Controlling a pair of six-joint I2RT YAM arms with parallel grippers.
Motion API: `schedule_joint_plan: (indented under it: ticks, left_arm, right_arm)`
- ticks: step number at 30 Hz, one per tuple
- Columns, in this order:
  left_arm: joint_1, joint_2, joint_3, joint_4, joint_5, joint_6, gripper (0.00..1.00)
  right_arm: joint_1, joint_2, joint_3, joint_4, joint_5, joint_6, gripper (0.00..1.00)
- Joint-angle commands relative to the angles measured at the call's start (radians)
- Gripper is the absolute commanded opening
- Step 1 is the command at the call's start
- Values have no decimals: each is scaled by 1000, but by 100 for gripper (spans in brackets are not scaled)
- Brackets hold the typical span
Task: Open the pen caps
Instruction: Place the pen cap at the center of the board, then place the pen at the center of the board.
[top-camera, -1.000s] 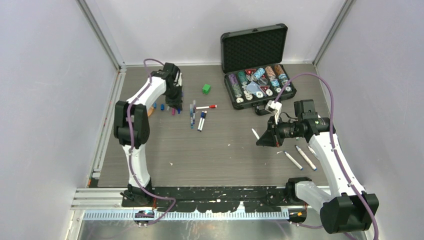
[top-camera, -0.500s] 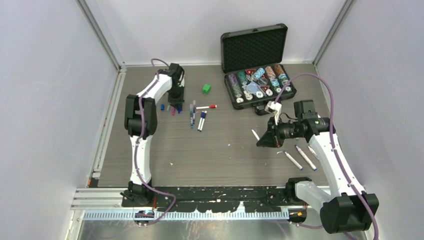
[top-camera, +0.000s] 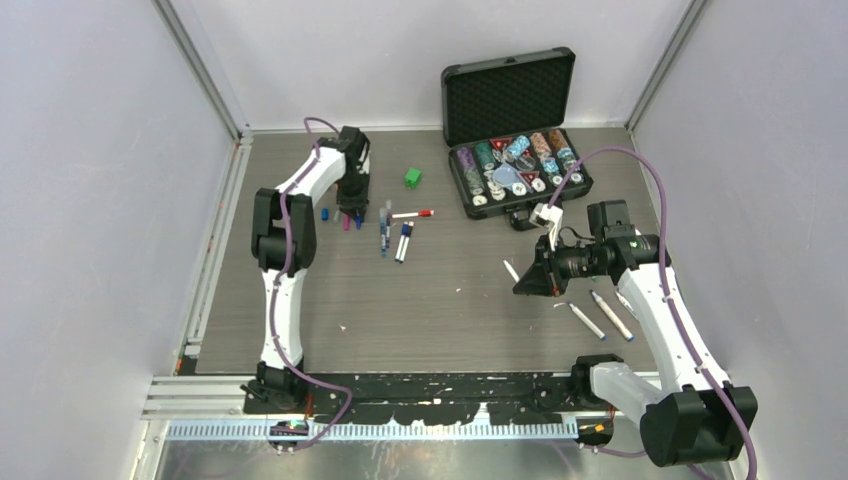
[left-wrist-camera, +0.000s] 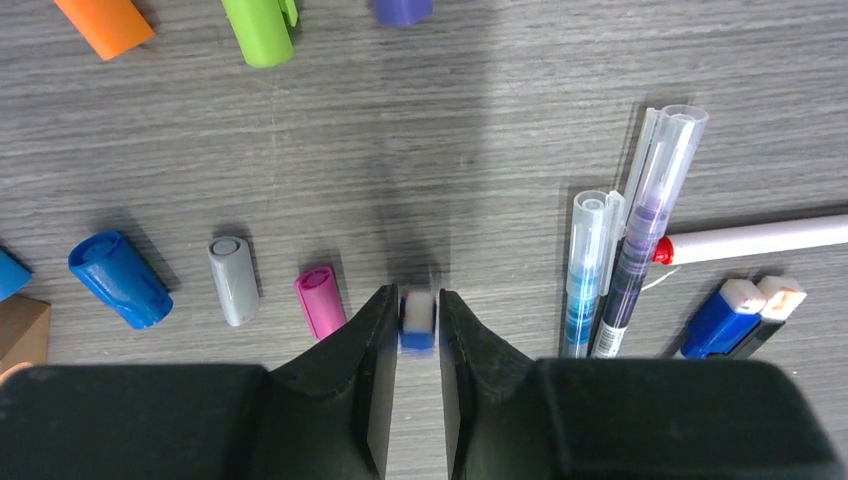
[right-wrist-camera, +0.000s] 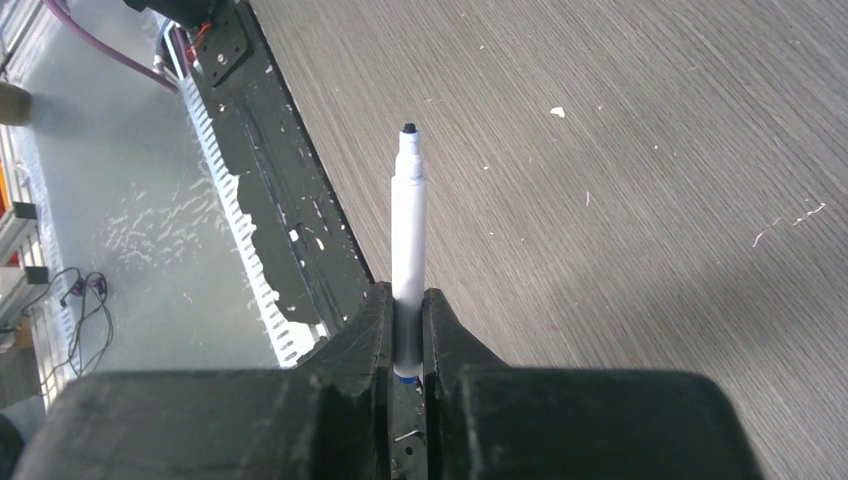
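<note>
On the surface (top-camera: 430, 310): case (top-camera: 508, 95) at 1 o'clock, cube (top-camera: 412, 178) at 12, pens (top-camera: 393, 232) around 11, caps (top-camera: 324, 213) at their 9.

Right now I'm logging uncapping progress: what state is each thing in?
Left end effector, jaws narrowly apart around blue cap; grip unclear.
Right end effector, shut on pen, uncapped.
Purple pen, capped.
Teal pen, capped.
Pink cap, loose on table.
Case, open.
</note>
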Motion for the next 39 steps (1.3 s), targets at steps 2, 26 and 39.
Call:
schedule_joint_plan:
  ticks: [2, 26, 39]
  left_arm:
    - [-2, 11, 53, -27, -11, 23, 25]
    - [3, -725, -417, 223, 246, -37, 52]
    - [82, -1225, -868, 328, 277, -57, 97]
  right_arm:
    - [-8, -1, 40, -4, -13, -24, 0]
    - [-89, -15, 47, -25, 34, -56, 0]
    - [-170, -31, 135, -105, 281, -126, 0]
